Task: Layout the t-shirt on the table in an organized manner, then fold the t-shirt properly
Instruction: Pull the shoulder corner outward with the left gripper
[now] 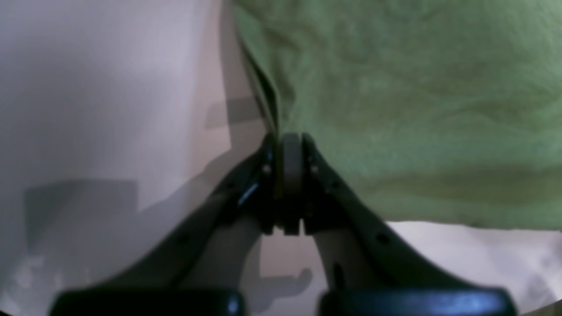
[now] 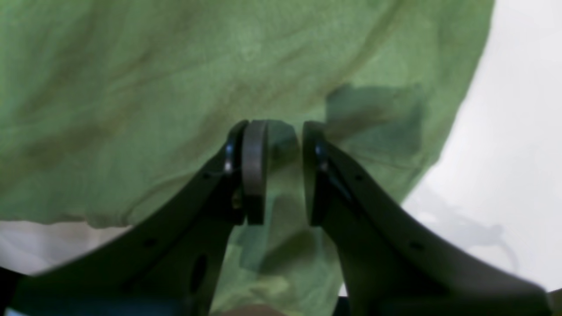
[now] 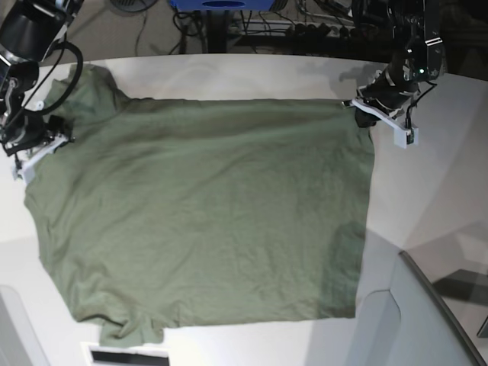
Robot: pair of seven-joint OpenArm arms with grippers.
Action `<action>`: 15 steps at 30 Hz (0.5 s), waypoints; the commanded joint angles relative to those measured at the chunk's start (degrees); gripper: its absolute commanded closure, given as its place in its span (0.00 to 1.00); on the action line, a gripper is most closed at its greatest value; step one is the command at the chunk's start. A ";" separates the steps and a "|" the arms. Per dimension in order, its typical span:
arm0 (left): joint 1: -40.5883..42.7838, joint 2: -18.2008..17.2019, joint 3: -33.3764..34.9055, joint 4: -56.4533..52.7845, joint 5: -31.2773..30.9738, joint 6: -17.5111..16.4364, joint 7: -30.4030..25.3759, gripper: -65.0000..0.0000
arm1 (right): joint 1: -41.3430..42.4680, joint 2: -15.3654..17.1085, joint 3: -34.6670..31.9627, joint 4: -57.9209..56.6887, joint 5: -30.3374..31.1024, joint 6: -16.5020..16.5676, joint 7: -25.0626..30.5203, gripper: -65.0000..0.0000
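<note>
The olive-green t-shirt (image 3: pixel 213 213) lies spread nearly flat on the white table (image 3: pixel 427 198), with its sleeve at the far left and its hem side toward the right. My left gripper (image 3: pixel 360 108) is at the shirt's far right corner. In the left wrist view, this gripper (image 1: pixel 290 140) is shut on the shirt's edge (image 1: pixel 417 109) over the table (image 1: pixel 109 87). My right gripper (image 3: pixel 47 139) is at the shirt's left edge. In the right wrist view, its fingers are parted over the shirt (image 2: pixel 131 87) on the table (image 2: pixel 518 109).
A grey angled panel (image 3: pixel 435 320) stands at the front right corner. Cables and a blue object (image 3: pixel 221 4) lie beyond the table's far edge. A white card with a dark strip (image 3: pixel 126 355) sits at the front edge by the shirt's lower left corner.
</note>
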 commanded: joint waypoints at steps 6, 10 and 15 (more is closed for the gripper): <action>-0.67 -0.28 -0.47 1.17 6.47 0.08 -1.08 1.00 | 0.56 1.77 -1.52 -1.37 0.46 -0.22 2.11 0.81; -0.49 -0.19 -0.47 1.52 8.14 0.08 -1.08 0.59 | 0.39 1.94 -1.34 -1.28 0.46 -0.31 2.11 0.81; 1.27 -0.19 -3.02 6.88 8.14 0.08 -1.08 0.17 | 0.12 2.56 -1.52 3.47 0.46 -0.31 1.50 0.81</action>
